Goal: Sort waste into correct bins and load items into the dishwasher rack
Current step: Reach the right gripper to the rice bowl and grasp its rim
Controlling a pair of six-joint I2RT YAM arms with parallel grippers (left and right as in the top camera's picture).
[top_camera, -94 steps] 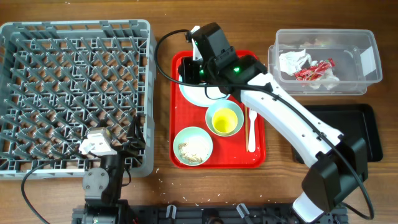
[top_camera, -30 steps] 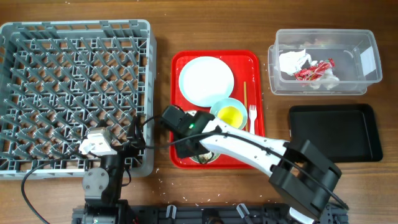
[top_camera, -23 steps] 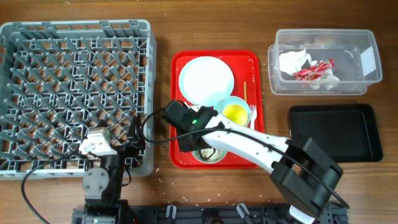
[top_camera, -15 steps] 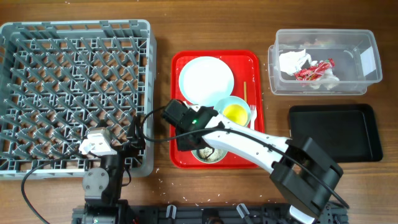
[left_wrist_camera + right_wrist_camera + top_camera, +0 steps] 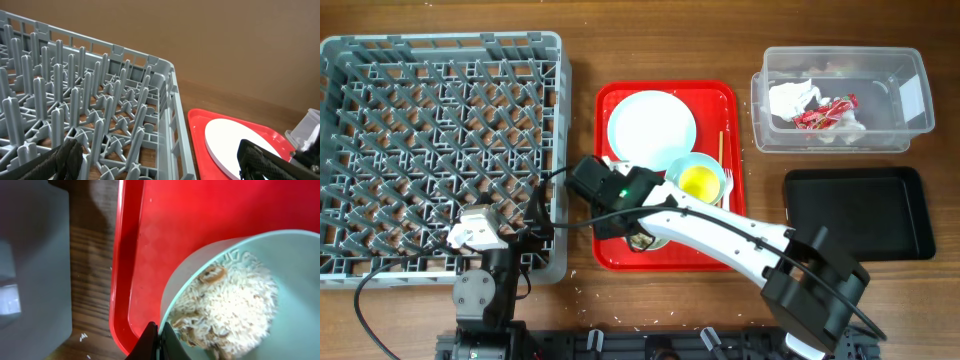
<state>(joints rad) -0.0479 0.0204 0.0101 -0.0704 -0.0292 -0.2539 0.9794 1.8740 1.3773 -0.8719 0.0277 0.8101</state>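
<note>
Right gripper [image 5: 159, 335] is pinched shut on the rim of the rice bowl [image 5: 235, 295], bottom-centre of the wrist frame. The bowl spreads up and right from the jaws. It's round, so no long axis, mouth up, on the red tray [image 5: 145, 240]. Left gripper [image 5: 155, 167] gapes wide by the rack [image 5: 440, 150]. Black tray [image 5: 860, 212], right side, is probably the dump spot.

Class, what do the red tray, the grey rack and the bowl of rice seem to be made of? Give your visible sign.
Red tray: likely plastic, glossy; soft highlights, rolled rim.
Grey rack: moulded plastic, matte; identical pegs and lattice.
Bowl of rice: plastic or melamine, satin; thin, even pale-green wall. Ceramic not excluded.
</note>
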